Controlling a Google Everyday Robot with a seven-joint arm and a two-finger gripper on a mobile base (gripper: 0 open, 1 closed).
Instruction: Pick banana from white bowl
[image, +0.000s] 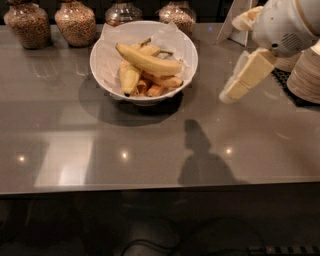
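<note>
- The pincer (230, 94) is hanging over the right side of the bench (150, 150), well apart from the white bowl (97, 77); it is open.
- The banana (150, 61) is lying topmost in the paper-lined bowl: long, slender, gently curved, pale yellow.

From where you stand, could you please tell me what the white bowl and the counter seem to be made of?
The white bowl looks glazed ceramic or plastic: smooth, glossy rim. The counter seems polished grey stone or laminate, with mirror-like reflections. The tool hovers right of the bowl.
</note>
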